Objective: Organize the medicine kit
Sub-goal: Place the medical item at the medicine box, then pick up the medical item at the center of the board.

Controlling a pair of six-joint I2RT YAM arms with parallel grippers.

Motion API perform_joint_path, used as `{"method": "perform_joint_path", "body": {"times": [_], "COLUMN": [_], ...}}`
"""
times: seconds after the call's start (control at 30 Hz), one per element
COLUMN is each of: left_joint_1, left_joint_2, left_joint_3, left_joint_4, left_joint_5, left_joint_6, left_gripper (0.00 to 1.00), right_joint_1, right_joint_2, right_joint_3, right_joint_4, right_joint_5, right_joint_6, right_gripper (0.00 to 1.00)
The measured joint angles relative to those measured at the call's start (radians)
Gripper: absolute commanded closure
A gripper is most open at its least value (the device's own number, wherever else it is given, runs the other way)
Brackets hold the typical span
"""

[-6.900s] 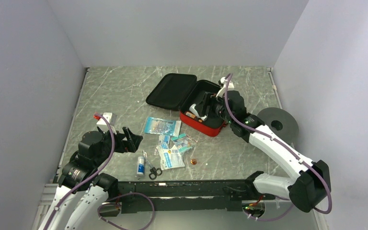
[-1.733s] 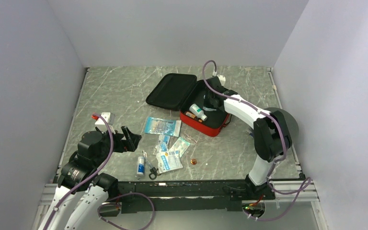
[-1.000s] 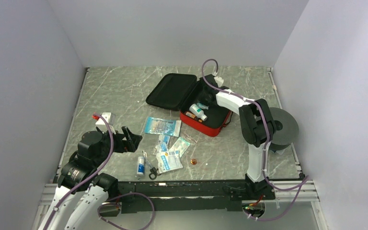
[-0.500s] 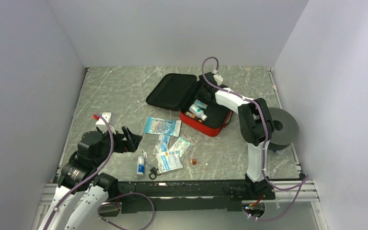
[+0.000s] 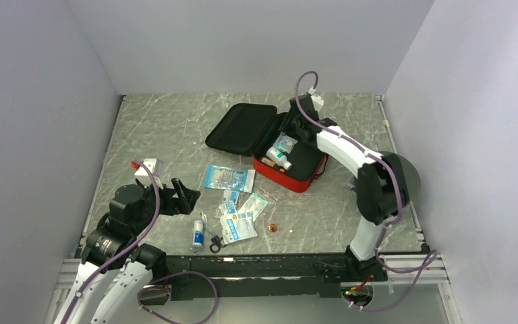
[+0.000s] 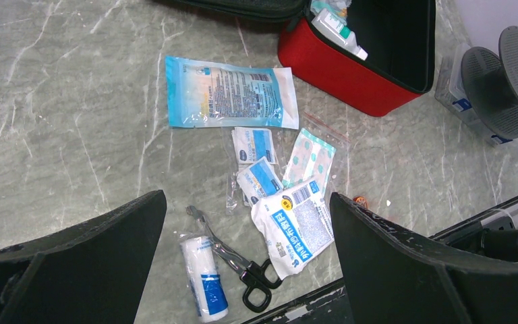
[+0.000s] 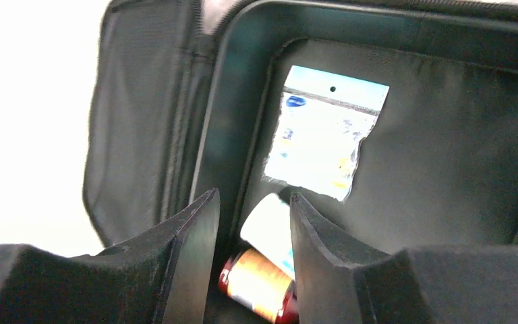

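Right gripper (image 7: 253, 199) hangs empty, jaws apart, over the medicine kit (image 5: 287, 178); sachet (image 7: 324, 131) and bottle (image 5: 278, 159) lie inside, packets (image 6: 226, 91) wait outside by the worktop's (image 5: 168, 128) near edge.

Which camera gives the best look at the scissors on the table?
Left wrist view: the scissors lie large and clear beside a white roll. The top external view shows them only as a small dark shape. The right wrist view looks into the medicine kit and misses them.

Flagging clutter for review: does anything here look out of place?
Yes: packets, scissors and a small white tube lie scattered on the table outside the open red case; a tiny orange thing sits alone nearby.
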State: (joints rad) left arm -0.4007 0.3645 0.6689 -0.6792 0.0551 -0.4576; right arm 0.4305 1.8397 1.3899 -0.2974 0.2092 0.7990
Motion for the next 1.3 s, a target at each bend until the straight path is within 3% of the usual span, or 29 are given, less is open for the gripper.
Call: {"method": "perform_joint_path", "body": {"times": [0.23,0.6,0.83,1.3], "left_joint_1": [0.000,0.000,0.000,0.000], "left_joint_2": [0.000,0.000,0.000,0.013], "left_joint_3": [0.000,0.000,0.000,0.000], "left_joint_4": [0.000,0.000,0.000,0.000], "left_joint_5": [0.000,-0.001,-0.001,-0.001], "left_joint_6": [0.000,0.000,0.000,0.000], "left_gripper": [0.01,0.01,0.01,0.01], "right_joint_1": [0.051,0.237,0.318,0.399], "right_joint_2": [-0.224,-0.466,-0.601,-0.690], "right_joint_3": [-0.064,-0.203,-0.376,-0.651], "right_joint_4": [0.001,-0.011,-0.014,0.072], "right_joint_5": [0.022,0.033,-0.030,-0.266], "right_joint_6": [-0.087,-0.215,-0.249,-0.224], "right_gripper": [0.43,0.29,0.27,0.26]}}
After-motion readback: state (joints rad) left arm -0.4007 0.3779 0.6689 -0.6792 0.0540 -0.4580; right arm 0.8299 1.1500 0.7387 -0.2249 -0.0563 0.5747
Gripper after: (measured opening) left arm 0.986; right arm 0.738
